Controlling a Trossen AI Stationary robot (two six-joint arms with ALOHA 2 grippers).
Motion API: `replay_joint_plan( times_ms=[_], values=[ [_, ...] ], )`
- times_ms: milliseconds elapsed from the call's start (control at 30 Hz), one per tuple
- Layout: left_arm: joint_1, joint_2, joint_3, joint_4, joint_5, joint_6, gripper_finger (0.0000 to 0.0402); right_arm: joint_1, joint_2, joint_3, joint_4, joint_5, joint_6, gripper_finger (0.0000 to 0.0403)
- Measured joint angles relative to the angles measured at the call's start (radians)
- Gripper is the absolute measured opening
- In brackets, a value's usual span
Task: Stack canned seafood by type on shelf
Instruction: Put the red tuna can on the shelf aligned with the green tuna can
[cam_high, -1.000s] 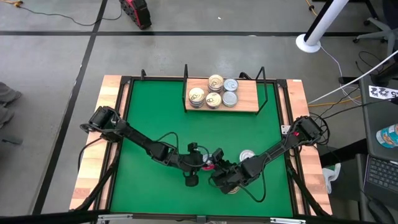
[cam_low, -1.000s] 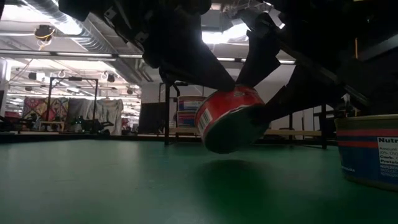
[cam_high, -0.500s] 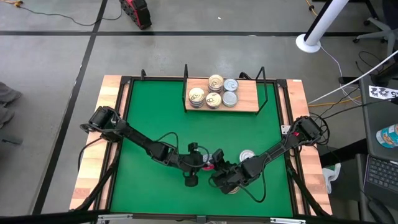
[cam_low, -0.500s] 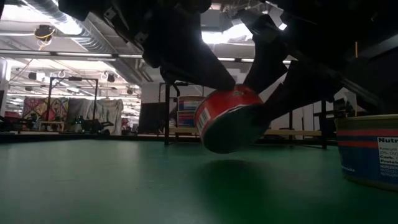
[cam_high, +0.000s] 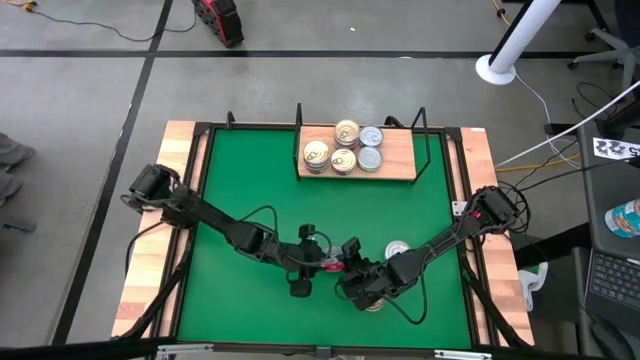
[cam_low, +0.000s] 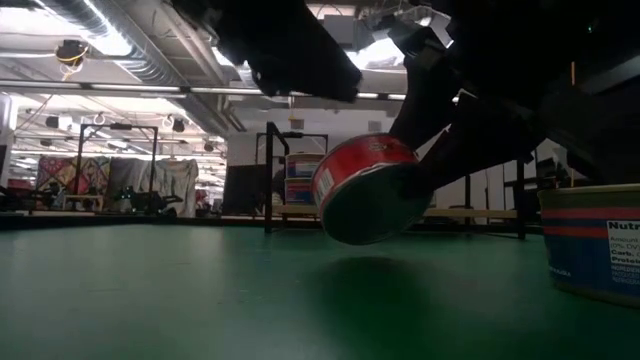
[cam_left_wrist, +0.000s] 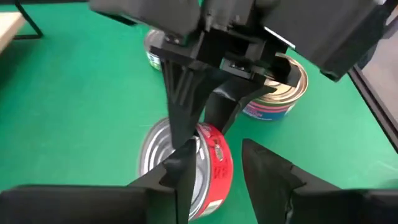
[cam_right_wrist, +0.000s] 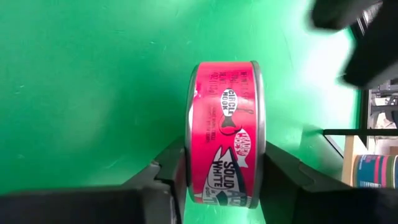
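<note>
Right gripper (cam_right_wrist: 221, 171): partly closed, clamped on the red tin (cam_right_wrist: 224, 137) across its two flat faces. Red tin: on edge, tilted, clear of the table (cam_high: 250, 170), at about 6 o'clock on it near the middle. Left gripper (cam_left_wrist: 217, 180): open about halfway, holding nothing, fingers standing either side of the red tin without gripping it.

Shelf (cam_high: 400, 160): at 12 o'clock on the table, carrying gold-topped tins (cam_high: 316, 154) toward 9 o'clock and silver-topped tins (cam_high: 370, 148) beside them toward 3 o'clock. Loose tin (cam_high: 398, 250): flat on the table at about 4 o'clock.

Hazards, judged from this position:

1. Slip. Smooth metal faces, pinched near the rim only (narrow contact). Expect rotation or a drop under any quick swing toward 12 o'clock. Move slowly; keep the clamp firm.
2. Collision between arms. Both wrists crowded at 6 o'clock. Clear the left gripper toward 9 o'clock before carrying; otherwise risk knocking the red tin loose.
3. Bad landing. Held on edge, cannot stack as is. Turn flat before lowering, or expect rolling off the shelf.
4. Toppled stacks. Approach the shelf from 6 o'clock, above stack height, clear of the wire posts.
5. Wrong pile. Top colour of the red tin only partly visible; confirm before choosing a stack.
</note>
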Motion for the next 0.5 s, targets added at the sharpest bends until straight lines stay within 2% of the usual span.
replay_joint_plan(
  times_ms=[133, 267, 500],
  values=[
    [0.0, -0.064, 0.0, -0.069, 0.0, 0.004, 0.0136, 0.0, 0.0, 0.003, -0.018, 0.0, 0.001, 0.0138],
    [0.0, -0.128, 0.0, -0.18, -0.001, 0.021, 0.0147, 0.0, 0.0, 0.053, -0.108, 0.0, 0.031, 0.0137],
    [0.005, -0.214, 0.0, -0.316, -0.011, 0.022, 0.0146, 0.0, 0.0, 0.213, -0.431, 0.018, 0.131, 0.0137]
  ],
)
